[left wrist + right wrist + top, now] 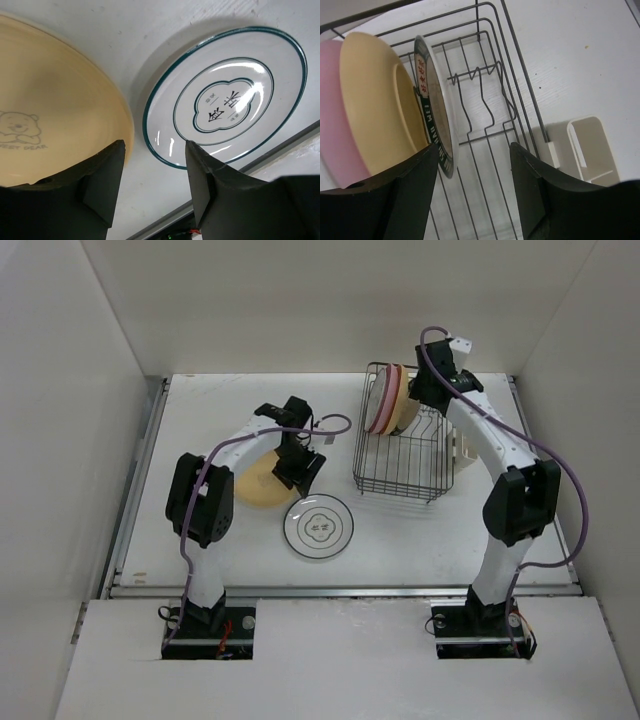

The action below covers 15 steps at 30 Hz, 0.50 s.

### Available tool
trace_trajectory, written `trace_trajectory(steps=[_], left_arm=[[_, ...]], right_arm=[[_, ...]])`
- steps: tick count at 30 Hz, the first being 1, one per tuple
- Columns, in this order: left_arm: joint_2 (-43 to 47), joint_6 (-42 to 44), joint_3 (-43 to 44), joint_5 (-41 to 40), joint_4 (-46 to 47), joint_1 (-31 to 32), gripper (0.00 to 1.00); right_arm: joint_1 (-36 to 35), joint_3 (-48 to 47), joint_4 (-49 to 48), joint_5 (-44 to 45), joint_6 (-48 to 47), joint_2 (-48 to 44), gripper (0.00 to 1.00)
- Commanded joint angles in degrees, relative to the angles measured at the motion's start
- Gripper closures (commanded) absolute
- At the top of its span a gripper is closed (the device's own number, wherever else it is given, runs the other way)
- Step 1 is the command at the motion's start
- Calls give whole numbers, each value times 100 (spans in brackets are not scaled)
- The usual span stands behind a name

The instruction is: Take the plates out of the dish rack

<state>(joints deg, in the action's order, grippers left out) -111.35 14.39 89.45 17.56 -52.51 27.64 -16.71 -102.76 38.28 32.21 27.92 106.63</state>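
Hovering over the far right corner of the dish rack (pixel 400 455), the right gripper (pixel 472 150) had its jaws spread and a plate's rim between them. The rack itself sat toward the far edge of the table (pixel 480 530), right of the middle. Four plates stood on edge at its far end: a whitish plate, a pink plate (pixel 330 130), a yellow plate (pixel 370 100) nested against it, and a dark-rimmed plate (pixel 434 110) nearest the jaws. One finger was just beside that rim, though whether it touched could not be told.

Two plates lay flat toward the near edge, left of the middle: a bear-printed plate (pixel 50 115) and a teal-rimmed plate (pixel 225 95), close but apart. The left gripper (pixel 156 150) hung above the gap between them, open and empty.

The unloading looked partly done, and the step in hand was most likely the right arm's reach for the dark-rimmed plate. The next move would call for closing firmly on its rim, then lifting it clear of the wire prongs (pixel 482 100) without dragging the yellow plate along.
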Motion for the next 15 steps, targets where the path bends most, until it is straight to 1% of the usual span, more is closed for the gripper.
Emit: trace_trajectory(steps=[1,2,4,6,8,9,11,13,15], left_arm=[[157,-138,414,28,-312,-162,51],[157,-138,415,28,-312,-162,51],[210,-138,538,80,-487,-162,51],[210,-138,591,133,-549,-162,51],[210,-138,591,133,-602,-162,51],[210,-138,591,81,-602,-162,51],[210,-199,661,29,-673,-215,51],[210,-200,723,-42,-734,-215,51],[262,-261,775,-103,-786,-268,51]], right_arm=[[202,-560,-102,-29,20,199,35],[203,-613,-102,-82,20,270,37],[343,-614,-294,-477,20,455,39],[405,-614,-566,-1029,20,542,42],[405,-614,-637,-1251,-41,753,44],[405,-614,-638,-1348,-41,824,48],[405,-719,-638,-1498,-41,1008,51],[405,-719,-691,-1559,-41,1061,60],[405,-719,-743,-1498,-41,1062,73]])
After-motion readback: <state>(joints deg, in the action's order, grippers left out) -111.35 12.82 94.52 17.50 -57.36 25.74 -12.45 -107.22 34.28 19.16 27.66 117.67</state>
